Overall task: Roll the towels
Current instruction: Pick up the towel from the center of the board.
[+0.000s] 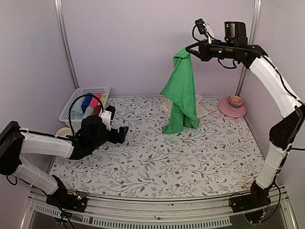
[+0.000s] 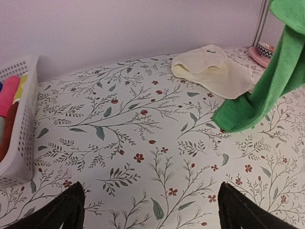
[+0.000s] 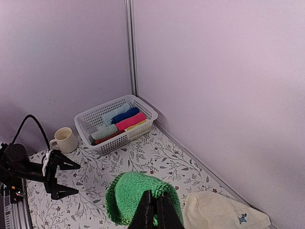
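My right gripper (image 1: 189, 48) pinches green towel (image 1: 182, 93) by one corner, soft, light, hanging limp beside cream towel (image 1: 202, 110); left gripper (image 1: 123, 135) wide, empty; I'd grab its lower corner.

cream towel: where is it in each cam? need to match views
Top external: cream towel at the far middle of the table, partly behind the hanging green towel.
Left wrist: upper right, lying just left of the green towel.
Right wrist: bottom right corner, right of the green towel.
Shared landmark: the green towel, in all three views.
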